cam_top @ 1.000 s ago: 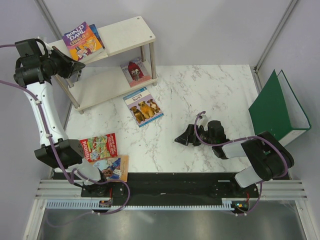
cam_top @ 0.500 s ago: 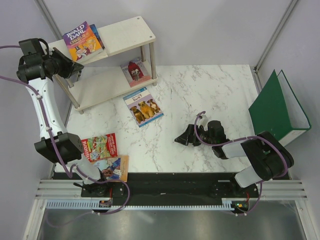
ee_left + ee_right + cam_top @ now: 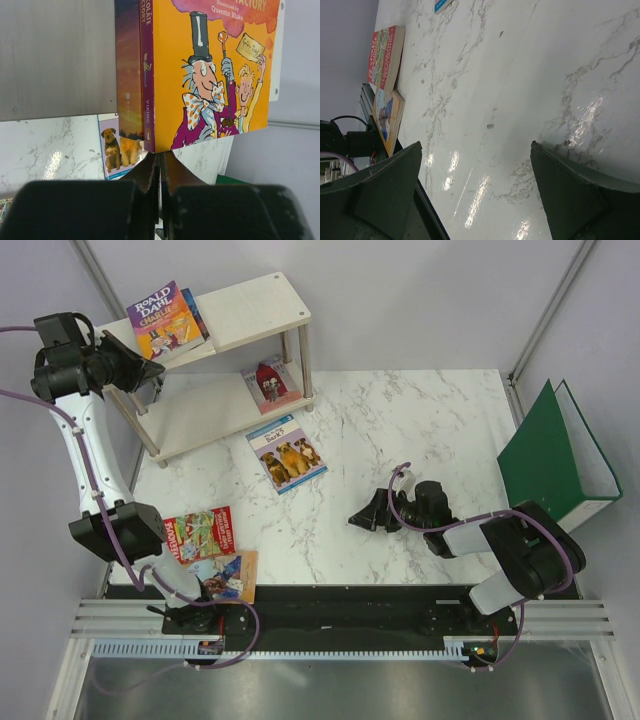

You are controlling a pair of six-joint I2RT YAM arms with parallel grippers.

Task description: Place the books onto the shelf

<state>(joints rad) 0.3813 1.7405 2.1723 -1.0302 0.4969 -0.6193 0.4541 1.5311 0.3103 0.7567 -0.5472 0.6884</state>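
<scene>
Up at the cream-white two-tier shelf (image 3: 258, 308), hovers with the left gripper (image 3: 160, 159) pinched shut on nothing, tips right at the near corner of the yellow Roald Dahl paperback (image 3: 163, 324) lying on the top board over a dark blue book (image 3: 197, 310). Rests the right gripper (image 3: 362, 517) low over the white marble tabletop (image 3: 420, 425), jaws wide and empty. Shows a red-covered book (image 3: 272, 381) on the lower board, the dogs paperback (image 3: 287, 453) flat before the shelf (face up), the red Treehouse book (image 3: 200, 533) and an orange-brown one (image 3: 229, 577) by the left arm's base.

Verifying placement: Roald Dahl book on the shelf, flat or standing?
Flat: Roald Dahl book lies cover up on the shelf's top board, atop a blue book.
</scene>
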